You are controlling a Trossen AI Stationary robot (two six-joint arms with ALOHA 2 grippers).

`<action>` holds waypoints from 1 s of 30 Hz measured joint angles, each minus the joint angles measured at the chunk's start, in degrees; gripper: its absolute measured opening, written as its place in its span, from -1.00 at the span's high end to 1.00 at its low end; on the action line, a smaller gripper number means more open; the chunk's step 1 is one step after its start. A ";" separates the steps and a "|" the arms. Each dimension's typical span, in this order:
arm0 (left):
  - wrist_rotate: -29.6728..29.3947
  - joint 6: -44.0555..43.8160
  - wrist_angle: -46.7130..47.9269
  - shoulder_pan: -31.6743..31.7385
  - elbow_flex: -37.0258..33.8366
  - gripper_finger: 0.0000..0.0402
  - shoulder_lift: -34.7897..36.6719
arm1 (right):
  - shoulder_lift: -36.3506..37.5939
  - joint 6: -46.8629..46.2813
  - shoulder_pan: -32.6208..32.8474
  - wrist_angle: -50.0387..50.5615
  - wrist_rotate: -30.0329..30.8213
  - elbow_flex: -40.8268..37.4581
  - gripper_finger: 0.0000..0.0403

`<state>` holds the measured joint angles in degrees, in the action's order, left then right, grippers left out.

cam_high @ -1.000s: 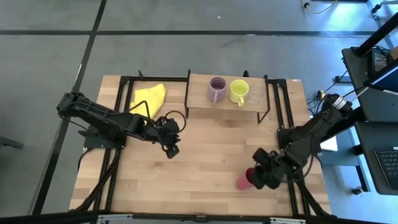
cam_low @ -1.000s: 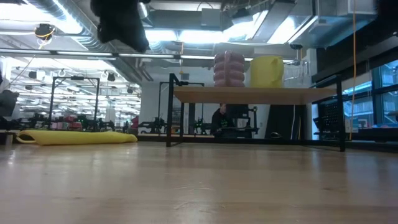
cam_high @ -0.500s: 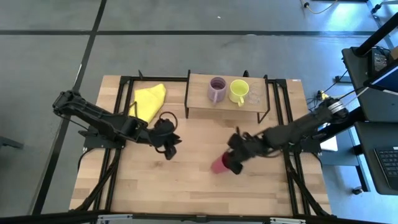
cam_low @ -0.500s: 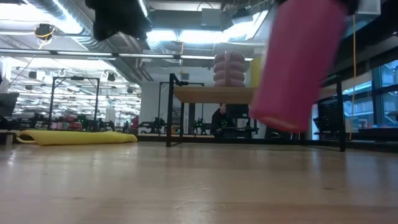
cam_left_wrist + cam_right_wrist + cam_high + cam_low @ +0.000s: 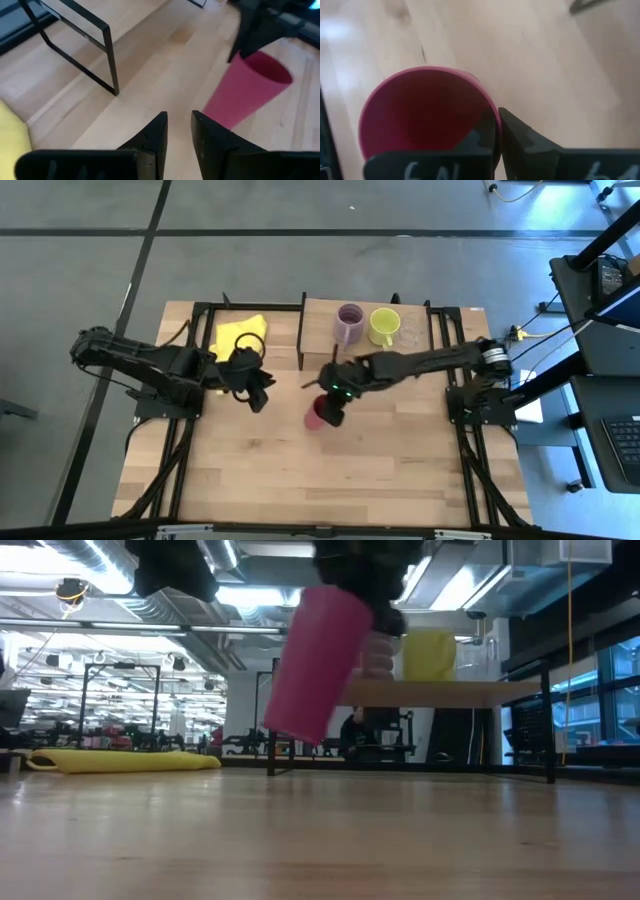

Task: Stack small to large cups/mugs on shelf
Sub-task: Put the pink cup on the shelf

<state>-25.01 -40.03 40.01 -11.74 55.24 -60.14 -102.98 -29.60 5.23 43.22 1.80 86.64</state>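
A dark red cup [image 5: 318, 418] hangs from my right gripper [image 5: 331, 400] above the table's middle, just in front of the shelf [image 5: 320, 315]. In the low view the cup [image 5: 320, 665] is tilted and clear of the tabletop. On the shelf board stand a lilac mug [image 5: 349, 326], a yellow-green mug [image 5: 383, 327] and a tiny clear glass [image 5: 408, 335], side by side on their bases. My left gripper [image 5: 255, 388] hovers empty to the cup's left, its fingers [image 5: 162, 132] a narrow gap apart. My right gripper pinches the cup's wall at the rim [image 5: 492, 112], one finger [image 5: 479, 140] inside the cup and one [image 5: 520, 142] outside. The fingers come from above, slanting down. The cup hangs below them, tilted, lifted clear of the table.
A yellow cloth [image 5: 240, 335] lies on the table at the far left, beside the shelf's black legs [image 5: 107, 55]. Bare wooden tabletop [image 5: 330, 480] lies near the front edge. A person shows in the room behind the shelf [image 5: 355, 730].
My right gripper has carried the red cup from the table's near right toward the left and far edge, up to the shelf's front; the cup stays lifted and tilted. My left gripper has drawn back toward the table's left and far edge, near the yellow cloth.
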 joint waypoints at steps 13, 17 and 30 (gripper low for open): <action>12.30 9.19 1.66 8.41 0.00 0.60 1.05 | -14.14 13.62 -1.97 12.50 -0.26 17.51 0.87; 13.59 10.74 1.81 9.98 0.00 0.60 1.05 | -14.22 13.37 -1.97 11.59 -0.42 17.57 0.80; 17.50 11.20 0.76 12.07 0.00 0.60 0.96 | -14.22 13.31 -2.03 10.01 -1.82 17.57 0.48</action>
<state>-7.51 -28.82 40.77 0.32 55.24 -59.18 -117.21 -16.29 3.20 53.23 -0.01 104.20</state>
